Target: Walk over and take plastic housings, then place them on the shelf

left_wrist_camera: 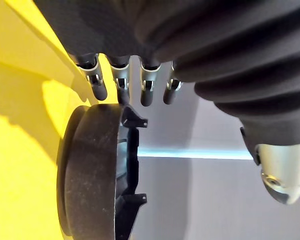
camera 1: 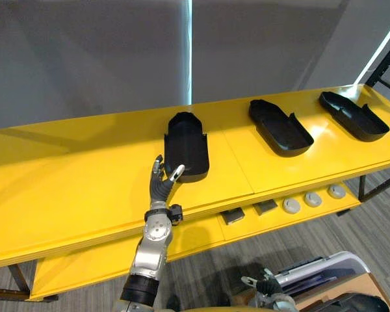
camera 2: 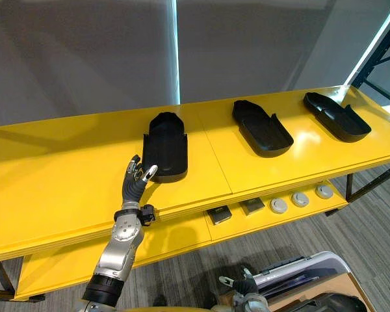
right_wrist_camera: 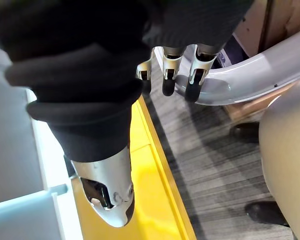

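Note:
Three black plastic housings lie open side up on the yellow shelf top (camera 1: pixel 65 175): one in the middle (camera 1: pixel 185 146), one further right (camera 1: pixel 279 127), one at the far right (camera 1: pixel 353 116). My left hand (camera 1: pixel 161 185) is raised at the near end of the middle housing (left_wrist_camera: pixel 90 170), open, with straight fingers (left_wrist_camera: pixel 121 87) just at its rim. Whether they touch it I cannot tell. Low at the bottom right, over the floor, my right hand (camera 1: pixel 263 284) hangs open, its fingers (right_wrist_camera: pixel 170 75) relaxed and holding nothing.
A lower yellow shelf board (camera 1: pixel 182 237) carries two small dark blocks (camera 1: pixel 233 216) and three grey discs (camera 1: pixel 313 199). A grey wall stands behind the shelf. A black rack frame (camera 1: pixel 387 62) rises at the far right, and a white and brown object (camera 1: pixel 325 276) sits at the bottom right.

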Robot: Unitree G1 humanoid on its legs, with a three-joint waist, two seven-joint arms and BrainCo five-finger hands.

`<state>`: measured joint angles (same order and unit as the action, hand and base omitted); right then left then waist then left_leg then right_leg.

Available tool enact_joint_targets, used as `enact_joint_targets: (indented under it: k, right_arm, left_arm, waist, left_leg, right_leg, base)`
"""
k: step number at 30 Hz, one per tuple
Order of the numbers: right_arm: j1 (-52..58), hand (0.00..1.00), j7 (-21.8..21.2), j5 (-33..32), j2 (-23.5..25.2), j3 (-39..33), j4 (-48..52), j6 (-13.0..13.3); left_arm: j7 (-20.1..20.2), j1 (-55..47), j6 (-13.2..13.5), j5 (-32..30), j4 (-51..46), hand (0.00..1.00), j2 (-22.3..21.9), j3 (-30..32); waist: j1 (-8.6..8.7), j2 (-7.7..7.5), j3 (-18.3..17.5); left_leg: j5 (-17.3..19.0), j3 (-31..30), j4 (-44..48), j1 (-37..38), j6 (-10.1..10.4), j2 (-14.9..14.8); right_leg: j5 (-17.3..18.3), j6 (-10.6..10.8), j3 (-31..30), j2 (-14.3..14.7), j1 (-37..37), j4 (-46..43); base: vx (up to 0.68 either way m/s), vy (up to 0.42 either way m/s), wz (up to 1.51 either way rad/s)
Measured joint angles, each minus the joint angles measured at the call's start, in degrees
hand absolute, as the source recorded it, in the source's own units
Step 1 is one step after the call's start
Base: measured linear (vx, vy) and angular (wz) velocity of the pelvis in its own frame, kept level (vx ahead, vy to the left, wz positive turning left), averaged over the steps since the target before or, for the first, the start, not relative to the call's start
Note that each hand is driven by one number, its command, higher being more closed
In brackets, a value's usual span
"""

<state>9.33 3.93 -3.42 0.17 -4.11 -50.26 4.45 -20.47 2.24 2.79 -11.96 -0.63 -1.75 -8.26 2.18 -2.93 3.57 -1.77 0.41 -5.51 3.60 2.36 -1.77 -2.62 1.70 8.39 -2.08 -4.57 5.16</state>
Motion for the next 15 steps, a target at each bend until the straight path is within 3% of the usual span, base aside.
enact_joint_targets:
  k: [1,2,8,15]
  right_arm:
    - [0.38,0.0,0.15,-0.01,-0.02,0.0,0.0,0.4]
    - [0.56,0.0,0.19,-0.01,-0.02,0.0,0.0,0.71]
    - [1.58,0.0,0.92,-0.04,-0.08,0.04,-0.04,1.71]
    - [1.88,0.0,0.91,0.07,-0.04,0.29,-0.02,1.64]
  left_arm:
    - [-0.79,-0.5,0.32,-3.11,-2.69,0.0,0.02,-0.8]
    - [-0.98,-1.4,0.93,-5.25,-5.24,1.0,-0.02,-1.41]
    - [0.94,-6.97,3.84,-12.55,-9.59,1.0,0.21,-8.29]
    - [5.49,-8.66,4.4,-13.54,-5.66,1.0,0.96,-10.36]
  waist:
    - [-0.08,-0.06,-0.04]
    - [-0.19,-0.09,-0.11]
    - [-1.53,-0.34,-0.37]
    - [-1.5,0.06,-1.84]
  left_leg:
    - [0.05,-0.16,-0.02,-0.05,-0.07,-0.01]
    - [0.05,-0.13,0.02,-0.07,-0.06,-0.06]
    - [0.13,0.13,0.07,-0.17,-0.08,-0.2]
    - [-0.13,1.22,0.07,0.5,-0.39,-0.16]
  right_leg:
    - [0.14,0.06,0.21,-0.01,0.13,-0.18]
    - [0.66,0.44,0.21,-0.01,0.35,-0.56]
    - [1.35,0.0,0.14,-0.01,1.12,-2.12]
    - [1.38,0.07,-0.65,-0.02,1.05,-2.06]
  base:
    - [0.0,0.0,0.06]
    - [0.0,0.0,0.0]
    - [0.0,0.0,0.0]
    - [0.0,-0.003,-0.06]
